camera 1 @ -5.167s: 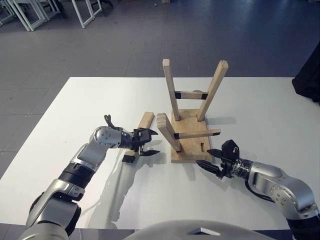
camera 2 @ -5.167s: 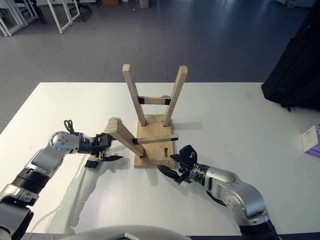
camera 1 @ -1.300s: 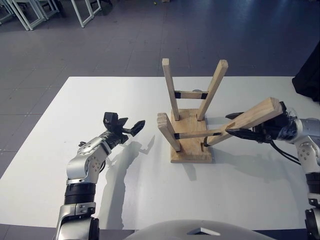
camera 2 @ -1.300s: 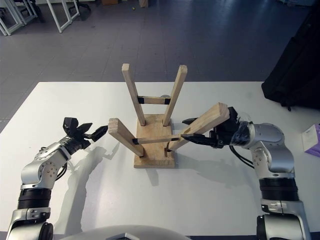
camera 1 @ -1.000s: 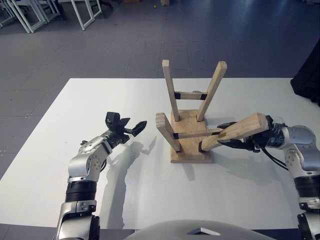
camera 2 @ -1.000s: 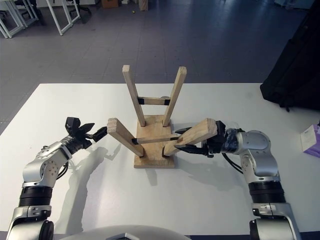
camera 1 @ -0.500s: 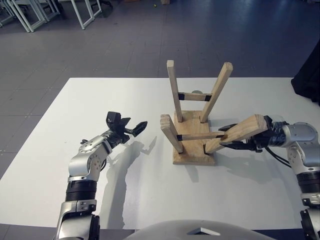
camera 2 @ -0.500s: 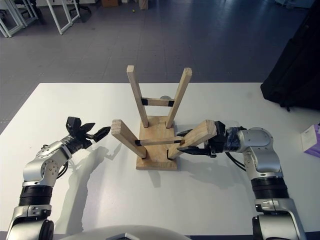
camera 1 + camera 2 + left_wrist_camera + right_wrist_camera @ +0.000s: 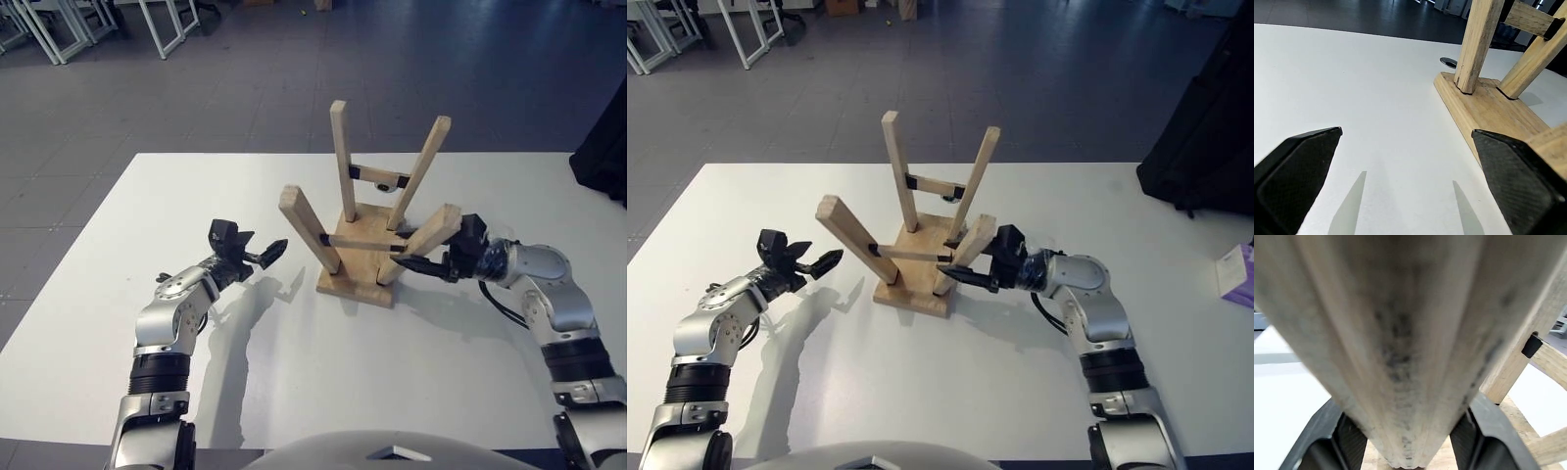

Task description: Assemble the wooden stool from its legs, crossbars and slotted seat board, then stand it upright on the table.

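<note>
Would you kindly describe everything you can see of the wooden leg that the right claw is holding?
The leg is a pale, square-section bar of bare wood, leaning outward toward the robot's right. Its lower end sits at the seat board, and a crossbar with dark ends joins it to the opposite leg. The right claw is shut on it.

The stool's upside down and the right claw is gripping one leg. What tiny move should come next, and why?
Probably press that leg down a little, to seat its lower end in the seat board. The right gripper is shut on it, and it leans with its end at the board's near edge. The left gripper hangs open, touching nothing.
</note>
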Motion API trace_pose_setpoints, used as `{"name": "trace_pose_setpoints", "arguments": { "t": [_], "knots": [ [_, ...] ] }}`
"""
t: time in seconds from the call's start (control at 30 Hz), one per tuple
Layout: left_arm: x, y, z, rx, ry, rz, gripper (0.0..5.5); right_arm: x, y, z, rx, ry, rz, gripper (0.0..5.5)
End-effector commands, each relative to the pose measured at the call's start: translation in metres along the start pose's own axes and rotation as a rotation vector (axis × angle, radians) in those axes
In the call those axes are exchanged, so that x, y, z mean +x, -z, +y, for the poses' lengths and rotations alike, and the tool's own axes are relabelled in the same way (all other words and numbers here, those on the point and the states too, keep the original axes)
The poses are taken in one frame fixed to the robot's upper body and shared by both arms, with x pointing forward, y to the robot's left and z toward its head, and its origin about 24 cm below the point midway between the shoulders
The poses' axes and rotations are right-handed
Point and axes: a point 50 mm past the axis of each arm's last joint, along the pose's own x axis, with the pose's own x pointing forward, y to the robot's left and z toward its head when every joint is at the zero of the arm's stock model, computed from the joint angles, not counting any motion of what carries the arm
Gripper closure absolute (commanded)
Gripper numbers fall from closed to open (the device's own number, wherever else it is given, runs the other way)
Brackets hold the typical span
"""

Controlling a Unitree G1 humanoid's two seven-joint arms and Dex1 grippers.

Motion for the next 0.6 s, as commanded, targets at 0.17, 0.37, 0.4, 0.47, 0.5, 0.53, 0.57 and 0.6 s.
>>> {"name": "trace_pose_setpoints", "arguments": {
  "t": [0.17,0.37,0.4,0.47,0.5,0.53,0.57,0.6],
  "knots": [
    [-0.004,-0.011,0.004,-0.025,-0.09,-0.009,0.6,0.016,0.003,-0.008,0.005,0.19,0.084,3.48],
    [-0.055,-0.063,-0.061,-0.148,0.419,-0.172,1.55,0.008,0.007,-0.011,0.02,0.267,0.113,3.48],
    [-0.062,-0.078,-0.074,-0.158,0.53,-0.2,1.8,0.006,0.008,-0.011,0.023,0.277,0.115,3.48],
    [-0.062,-0.103,-0.1,-0.127,0.645,-0.248,2.14,0.004,0.009,-0.012,0.029,0.292,0.117,3.48],
    [-0.051,-0.109,-0.11,-0.097,0.596,-0.25,2.38,0.004,0.009,-0.011,0.032,0.292,0.116,3.48],
    [-0.041,-0.11,-0.12,-0.071,0.559,-0.238,2.59,0.004,0.009,-0.01,0.034,0.291,0.115,3.48],
    [-0.032,-0.106,-0.132,-0.051,0.538,-0.215,2.8,0.004,0.009,-0.01,0.036,0.284,0.114,3.48],
    [-0.022,-0.101,-0.142,-0.05,0.508,-0.195,2.8,0.006,0.009,-0.009,0.037,0.275,0.113,3.48]
  ]
}}
